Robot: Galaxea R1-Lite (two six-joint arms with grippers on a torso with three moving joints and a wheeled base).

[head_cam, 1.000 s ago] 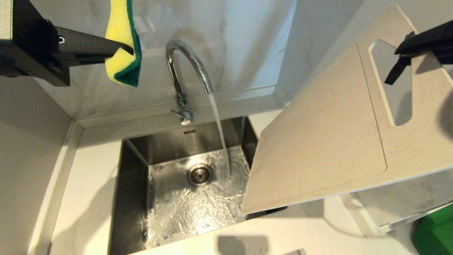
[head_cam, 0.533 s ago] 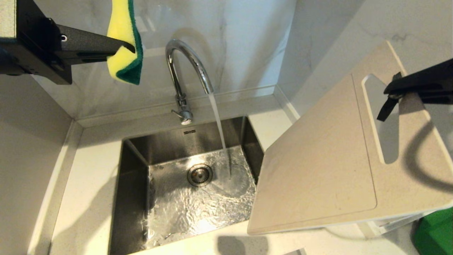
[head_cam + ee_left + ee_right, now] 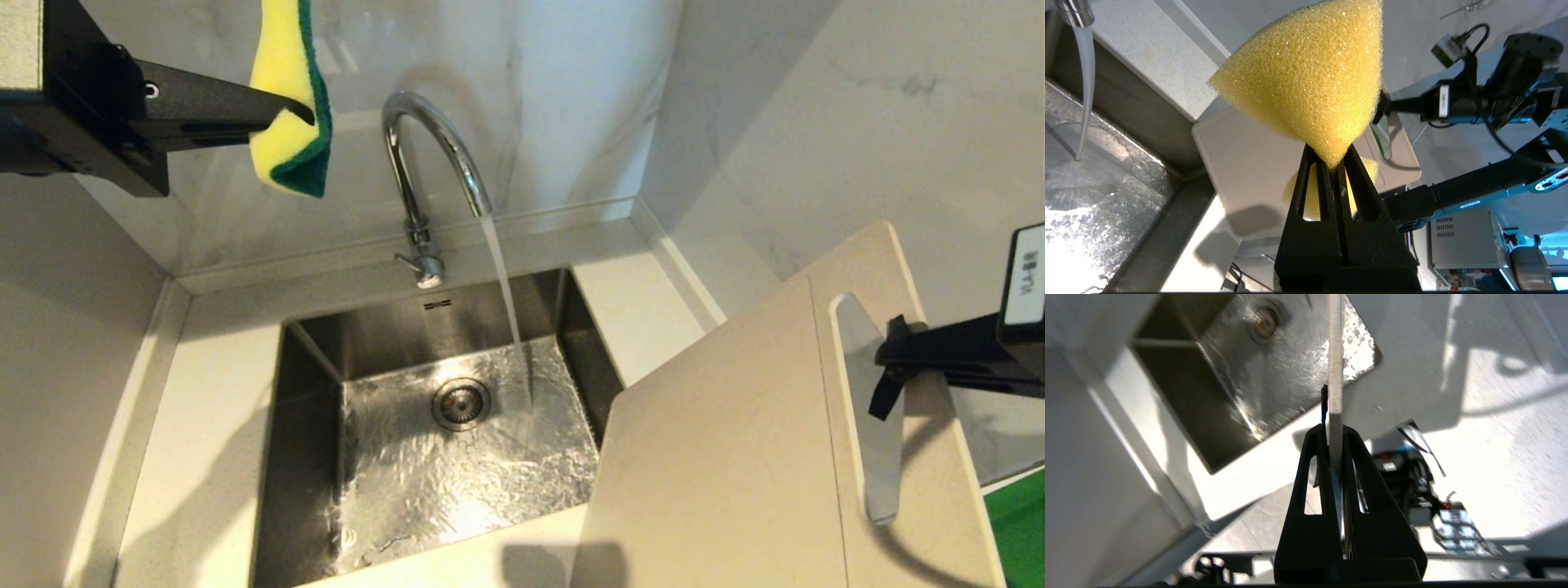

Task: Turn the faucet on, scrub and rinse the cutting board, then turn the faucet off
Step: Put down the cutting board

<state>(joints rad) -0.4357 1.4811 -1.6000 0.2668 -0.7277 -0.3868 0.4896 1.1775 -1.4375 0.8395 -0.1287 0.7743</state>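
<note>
Walls: white marble, grey-veined, meeting in a corner.
Counter: pale speckled stone.
Light: bright glare inside the steel sink basin.

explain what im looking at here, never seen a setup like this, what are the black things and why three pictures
The black things are the two arms of a robot, each ending in fingers that pinch. One picture comes from a camera on the robot's head, looking down at a steel sink set in a pale counter. The other two come from cameras on each wrist, looking along the fingers.

The left gripper is shut on a yellow and green sponge, held up beside the faucet; the left wrist view shows that sponge close up. The right gripper is shut on the cutting board at its handle slot, holding it to the right of the sink basin. The right wrist view sees the board edge-on. Water is running from the faucet into the sink.
</note>
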